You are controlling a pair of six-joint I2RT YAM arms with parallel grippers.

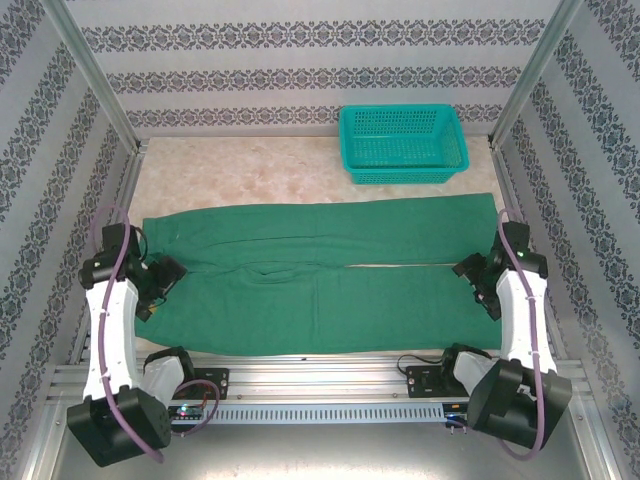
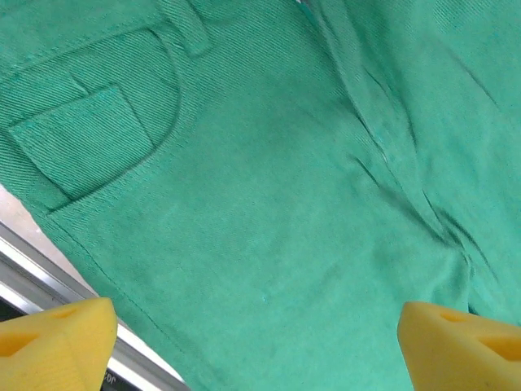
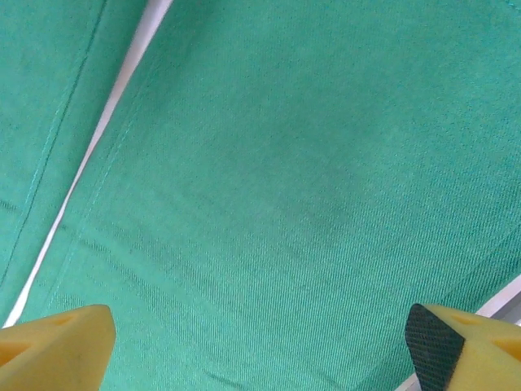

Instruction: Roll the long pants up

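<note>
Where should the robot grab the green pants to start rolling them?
Probably at the leg hems on the right end of the long pants, coming from the right. The legs lie flat and side by side there, a thin free edge, and the open right gripper hangs over the near leg.

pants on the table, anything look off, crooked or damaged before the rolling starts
Nothing stands out. The long pants lie flat and spread across the table, waist to the left, legs side by side with a thin gap between them; only slight creases near the crotch. The basket sits upright beyond them, apart.
</note>
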